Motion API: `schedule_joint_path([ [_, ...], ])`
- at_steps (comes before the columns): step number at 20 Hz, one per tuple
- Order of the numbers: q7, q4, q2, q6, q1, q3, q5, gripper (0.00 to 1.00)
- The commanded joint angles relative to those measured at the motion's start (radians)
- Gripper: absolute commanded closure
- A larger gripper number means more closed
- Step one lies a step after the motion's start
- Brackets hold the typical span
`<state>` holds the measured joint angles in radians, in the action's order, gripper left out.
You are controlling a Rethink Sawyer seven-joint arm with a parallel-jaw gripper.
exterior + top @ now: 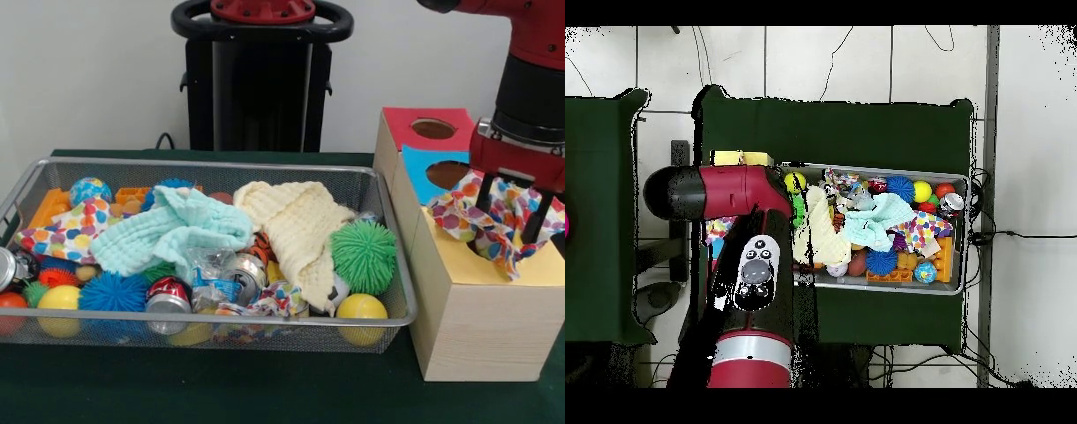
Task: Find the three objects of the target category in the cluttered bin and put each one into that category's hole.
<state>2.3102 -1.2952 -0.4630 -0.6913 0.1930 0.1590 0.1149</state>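
while over the wooden box, gripper open around dotted cloth, cloth between its fingers

In the front view a wire basket sits on the table to the left, and a wooden box with holes in its top stands just beside it on the right. Inside the basket two cloths lie side by side across the middle on top of the other things, a spiky ball sits to their right, and cans and smaller balls lie along the near wall. Over the near end of the box the gripper is open around a patterned cloth that drapes onto the box top.
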Motion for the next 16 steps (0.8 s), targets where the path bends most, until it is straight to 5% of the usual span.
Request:
schedule_joint_path([
  [1,0.128,0.027,0.202,-0.005,0.013,0.033,-0.078,0.00],
  [16,0.122,0.107,0.276,-0.020,0.054,0.107,-0.061,0.00],
])
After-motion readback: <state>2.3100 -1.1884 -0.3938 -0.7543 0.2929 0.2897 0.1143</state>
